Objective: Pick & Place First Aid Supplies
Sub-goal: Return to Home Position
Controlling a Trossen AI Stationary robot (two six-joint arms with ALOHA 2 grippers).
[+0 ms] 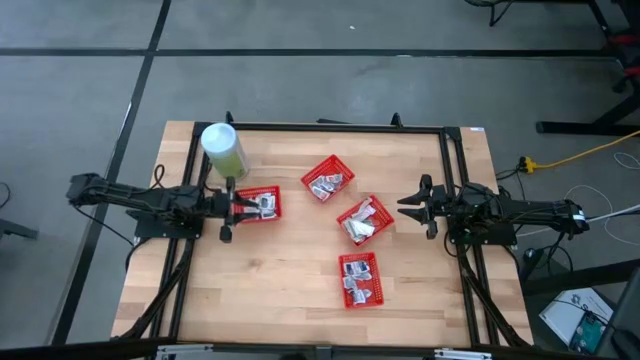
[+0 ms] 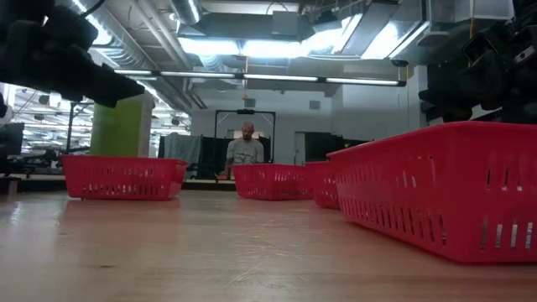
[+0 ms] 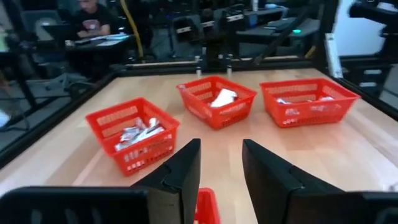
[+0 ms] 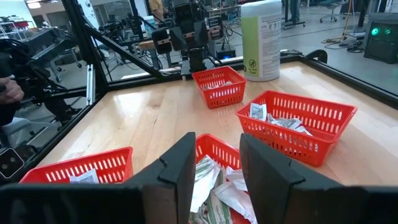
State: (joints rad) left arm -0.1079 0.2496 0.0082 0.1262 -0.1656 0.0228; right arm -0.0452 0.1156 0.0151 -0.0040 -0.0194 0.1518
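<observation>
Four red mesh baskets hold the first aid supplies, small white-grey packets (image 1: 362, 222). One basket (image 1: 262, 204) sits by my left gripper (image 1: 234, 207), which is open and hovers at that basket's left rim (image 3: 207, 204). My right gripper (image 1: 412, 205) is open just right of the middle basket (image 1: 364, 220). In the right wrist view its fingers (image 4: 214, 163) stand above that basket's packets (image 4: 219, 186), apart from them. Two more baskets lie farther back (image 1: 328, 178) and near the front edge (image 1: 359, 278).
A tall pale-green canister with a white lid (image 1: 223, 148) stands upright behind the left basket, close to my left arm. A dark metal frame (image 1: 330, 127) borders the wooden table. A person (image 2: 245, 151) sits in the room beyond. Bare wood lies at the table's near-left part (image 1: 270, 280).
</observation>
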